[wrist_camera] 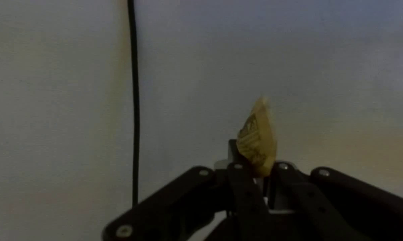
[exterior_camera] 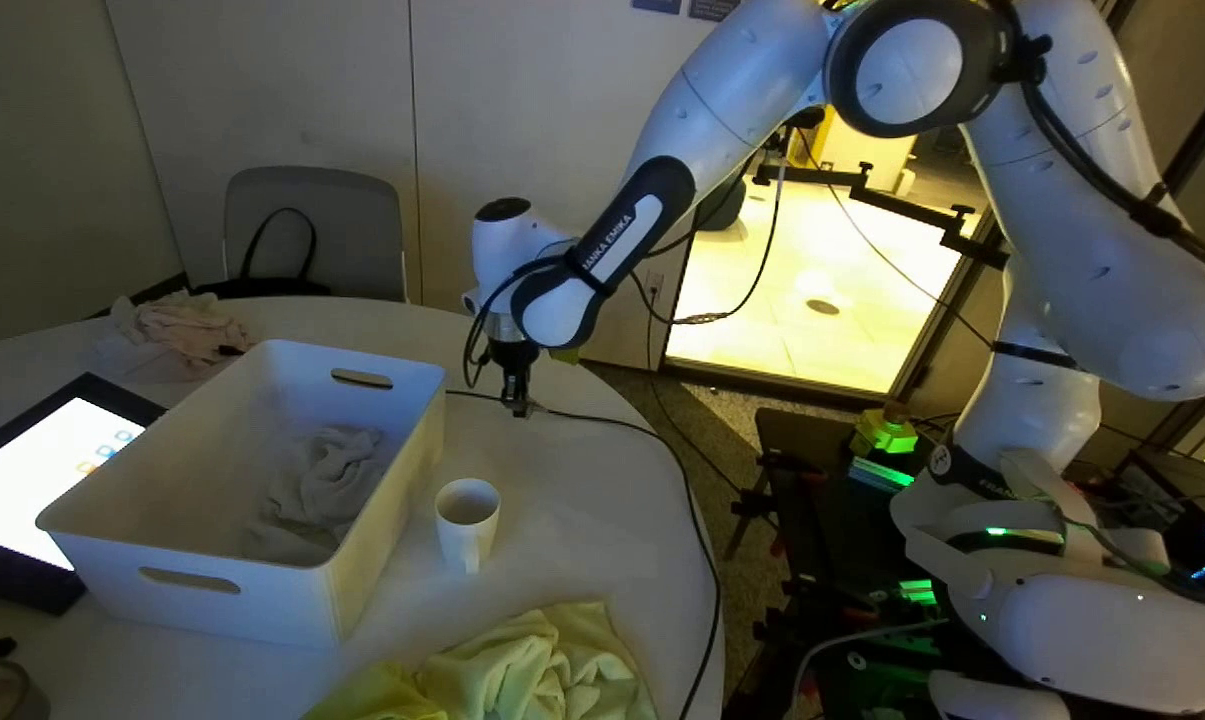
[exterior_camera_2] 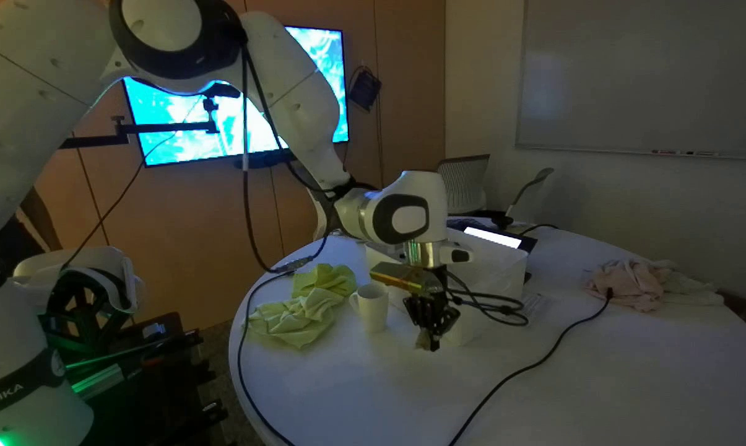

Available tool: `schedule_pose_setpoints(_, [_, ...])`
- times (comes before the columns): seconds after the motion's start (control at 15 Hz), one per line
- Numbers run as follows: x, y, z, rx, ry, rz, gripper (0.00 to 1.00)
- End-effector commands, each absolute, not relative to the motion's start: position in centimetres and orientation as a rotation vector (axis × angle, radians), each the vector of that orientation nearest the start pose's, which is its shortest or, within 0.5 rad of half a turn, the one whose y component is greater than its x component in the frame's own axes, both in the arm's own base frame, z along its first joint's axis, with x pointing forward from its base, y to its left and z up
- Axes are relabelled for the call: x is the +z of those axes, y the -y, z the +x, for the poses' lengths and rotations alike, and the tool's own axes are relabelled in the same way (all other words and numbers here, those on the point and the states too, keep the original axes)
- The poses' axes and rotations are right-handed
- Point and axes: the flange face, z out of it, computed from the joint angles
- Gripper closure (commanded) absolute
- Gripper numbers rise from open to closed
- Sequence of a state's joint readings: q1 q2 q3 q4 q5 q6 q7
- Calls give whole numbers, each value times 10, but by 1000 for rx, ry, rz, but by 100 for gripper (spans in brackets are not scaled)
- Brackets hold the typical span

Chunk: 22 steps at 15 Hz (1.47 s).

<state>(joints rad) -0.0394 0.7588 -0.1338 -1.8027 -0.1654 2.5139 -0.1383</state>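
Gripper (exterior_camera: pixel 517 405) clamped on a small paper packet (wrist_camera: pixel 256 140), jaws nearly together, one end pinched between them; the rest juts free, tapered and tilted, dark print on one face. Resembles a sachet or tea bag; contents not visible. Judged very light, thin, soft, apt to crease or tear under a hard squeeze; dry paper probably not slippery. Best hold, I'd guess: gentle pinch across the flat body, not a corner.

Packet sits near the mug (exterior_camera: pixel 462 545), apart from it, held above the counter (exterior_camera: pixel 582 530), clear of the surface. Black cable (wrist_camera: pixel 135 100) lies beside the packet and curves past the mug on the side away from the bin (exterior_camera: pixel 272 595). Bin just beside the mug, grey cloth (exterior_camera: pixel 332 480) crumpled inside. Yellow-green cloth (exterior_camera_2: pixel 301 316) near the mug, across it from the gripper in both exterior views.
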Motion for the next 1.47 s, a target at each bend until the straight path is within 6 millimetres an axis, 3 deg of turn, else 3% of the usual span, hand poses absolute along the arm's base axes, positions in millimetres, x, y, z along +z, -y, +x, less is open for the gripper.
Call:
schedule_pose_setpoints(0.0, [161, 64, 607, 198, 267, -3326, 90])
schedule_pose_setpoints(0.33, [178, -1, 595, 223, 342, -3302, 90])
schedule_pose_setpoints(0.67, [174, -53, 594, 163, 362, -3271, 90])
schedule_pose_setpoints(1.4, [176, -102, 606, 61, 363, -3227, 90])
